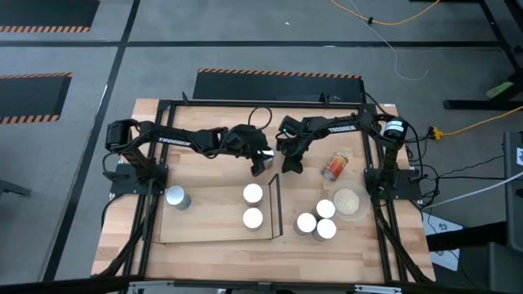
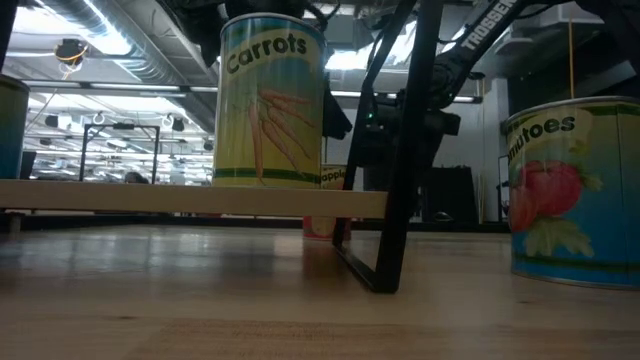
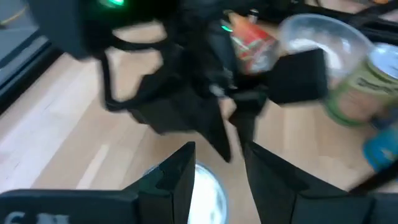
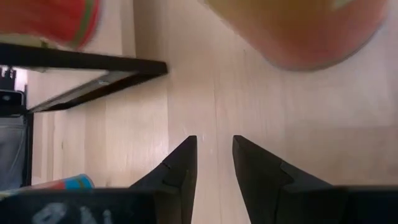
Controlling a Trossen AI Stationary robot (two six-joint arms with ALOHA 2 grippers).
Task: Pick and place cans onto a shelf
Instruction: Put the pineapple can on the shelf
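Note:
The pale shelf board [image 1: 208, 224] is raised above the table with its black frame [image 1: 275, 204] at its right end. Two white-topped cans [image 1: 252, 193] [image 1: 252, 218] stand on it near the frame, and one [image 1: 177, 197] stands at its left end. The low view shows a carrots can [image 2: 272, 100] on the board. Three cans [image 1: 306, 222] [image 1: 325, 209] [image 1: 325, 229] stand right of the frame. A red can [image 1: 335, 167] lies on its side farther back. My left gripper [image 1: 261, 166] hovers just behind the shelf cans, narrowly open and empty. My right gripper [image 1: 292, 166] hovers beside it, narrowly open and empty.
A clear bowl sits at the right beside the standing cans. The two grippers are close together above the table's middle, behind the frame. A tomatoes can [image 2: 580, 190] stands near the low camera. Bare wood lies along the table's near edge [image 1: 245, 257].

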